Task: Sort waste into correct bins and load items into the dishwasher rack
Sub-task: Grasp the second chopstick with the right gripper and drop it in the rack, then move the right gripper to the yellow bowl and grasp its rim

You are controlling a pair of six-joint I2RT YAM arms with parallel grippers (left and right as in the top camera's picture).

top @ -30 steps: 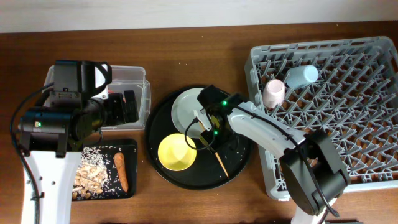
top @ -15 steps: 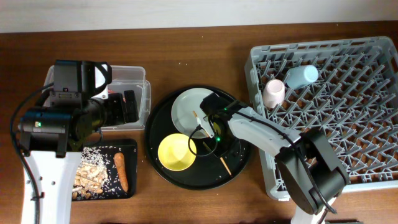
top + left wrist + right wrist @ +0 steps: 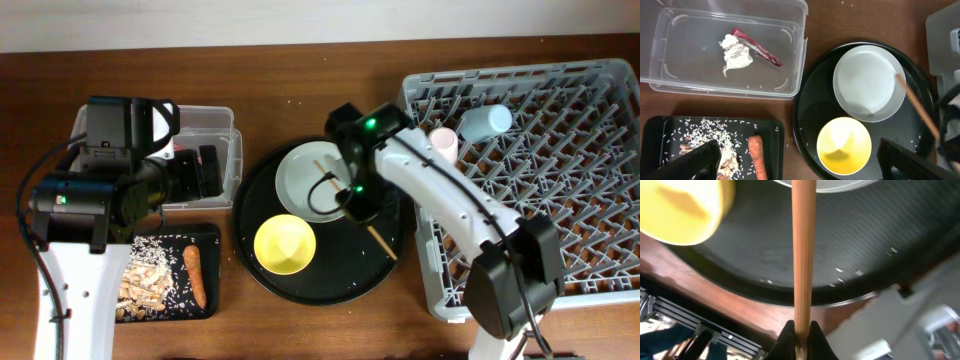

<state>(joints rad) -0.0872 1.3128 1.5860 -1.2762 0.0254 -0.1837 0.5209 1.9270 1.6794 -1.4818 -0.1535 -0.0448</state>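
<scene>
Wooden tabletop (image 3: 300, 110) beneath: your right gripper (image 3: 801, 330) is clamped tight on the chopstick (image 3: 803, 255), which slants over the round black tray (image 3: 850, 245); your left gripper (image 3: 800, 160) hangs spread wide, empty.

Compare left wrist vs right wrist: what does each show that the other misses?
Left wrist only: clear tub holding tissue and red wrapper; small black tray with rice and carrot. Right wrist only: right tool clamped on the chopstick. Both: yellow bowl, plate, round black tray, chopstick.
</scene>
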